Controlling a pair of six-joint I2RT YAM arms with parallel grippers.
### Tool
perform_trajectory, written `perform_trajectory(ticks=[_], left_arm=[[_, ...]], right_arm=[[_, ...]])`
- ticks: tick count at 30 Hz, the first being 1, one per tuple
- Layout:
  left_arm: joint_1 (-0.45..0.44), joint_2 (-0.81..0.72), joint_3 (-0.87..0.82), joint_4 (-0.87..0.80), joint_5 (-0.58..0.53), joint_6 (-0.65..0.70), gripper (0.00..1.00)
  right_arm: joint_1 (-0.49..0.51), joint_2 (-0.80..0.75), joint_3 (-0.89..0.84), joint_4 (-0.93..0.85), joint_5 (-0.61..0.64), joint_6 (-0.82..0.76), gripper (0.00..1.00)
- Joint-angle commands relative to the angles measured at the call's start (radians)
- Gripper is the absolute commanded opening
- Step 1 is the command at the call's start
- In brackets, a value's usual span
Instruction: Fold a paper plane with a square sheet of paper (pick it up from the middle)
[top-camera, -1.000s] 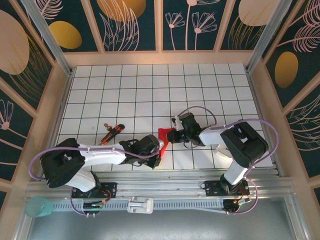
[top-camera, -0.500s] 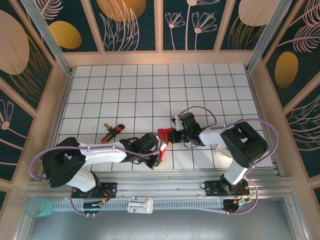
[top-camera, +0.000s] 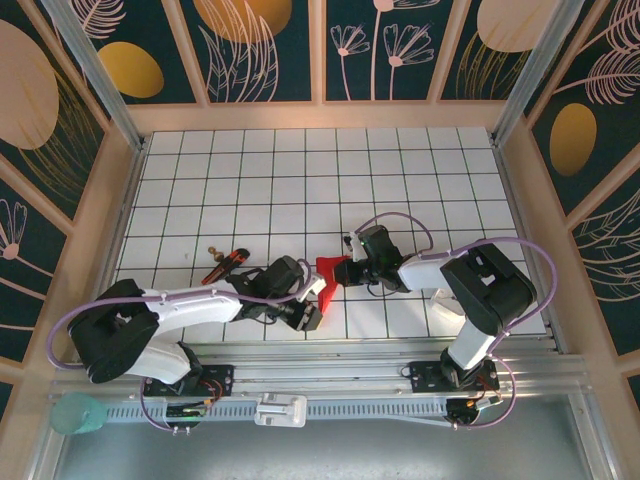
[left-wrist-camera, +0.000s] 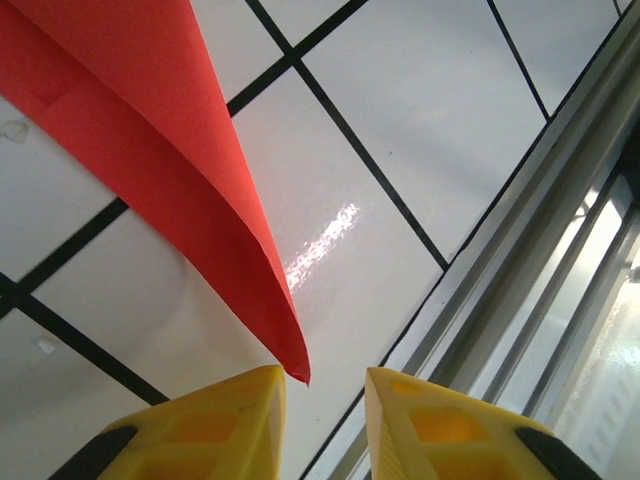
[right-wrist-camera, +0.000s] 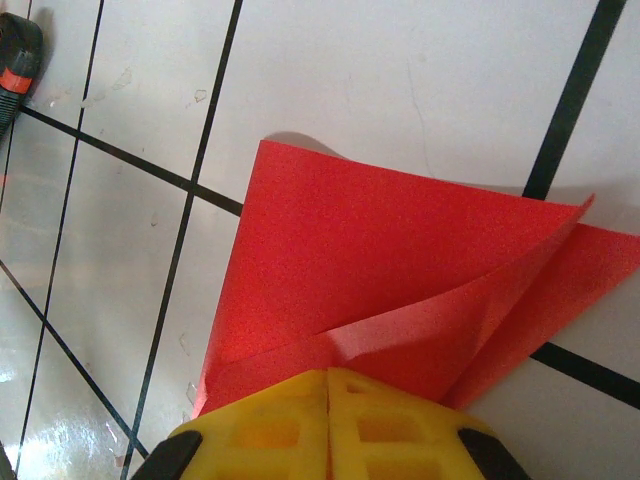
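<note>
Two robot arms, the left arm (top-camera: 190, 305) and the right arm (top-camera: 425, 268), are each built of glossy white link shells joined by chunky black joint housings. Their black bases are bolted to the aluminium rail (top-camera: 330, 380). A thin lilac cable (top-camera: 72, 322) loops along each arm above that rail. The left gripper (left-wrist-camera: 322, 400) and right gripper (right-wrist-camera: 328, 390) have bright yellow plastic fingers (left-wrist-camera: 235, 425) with moulded square pockets and black backing.

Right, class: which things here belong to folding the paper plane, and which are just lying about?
Belongs to the job: red paper, clamped in the right tool; left tool, open at the paper's tip.
Lying about: red-and-black stick-shaped item; small brown piece beside it; teal cup.
</note>
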Motion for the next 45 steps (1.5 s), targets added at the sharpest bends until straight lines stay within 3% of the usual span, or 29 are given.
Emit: perform_trajectory(ticks=[1,15,20,24,28,36,45], left_arm=[[0.004,0.013,-0.012,0.045,0.04,-0.04,0.27],[0.041,0.043,-0.054,0.105,-0.018,-0.133,0.08],[0.055,0.025,-0.084,0.109,-0.016,-0.154,0.07],[0.055,-0.047,-0.089,0.128,-0.004,-0.154,0.12],[0.053,-0.118,-0.114,0.286,0.065,-0.254,0.12],[0.015,0.033,-0.041,0.369,0.145,-0.316,0.05],[0.006,0.114,0.014,0.227,0.082,-0.233,0.05]], right_arm=[[0.004,0.065,-0.029,-0.069,0.05,-0.006,0.08],[0.004,0.059,-0.028,-0.07,0.05,-0.007,0.08],[0.004,0.061,-0.028,-0.067,0.05,-0.006,0.08],[0.004,0.061,-0.028,-0.065,0.049,-0.004,0.08],[0.003,0.061,-0.029,-0.066,0.05,-0.005,0.08],[0.004,0.067,-0.029,-0.063,0.049,-0.002,0.08],[0.004,0.065,-0.028,-0.066,0.05,-0.005,0.08]])
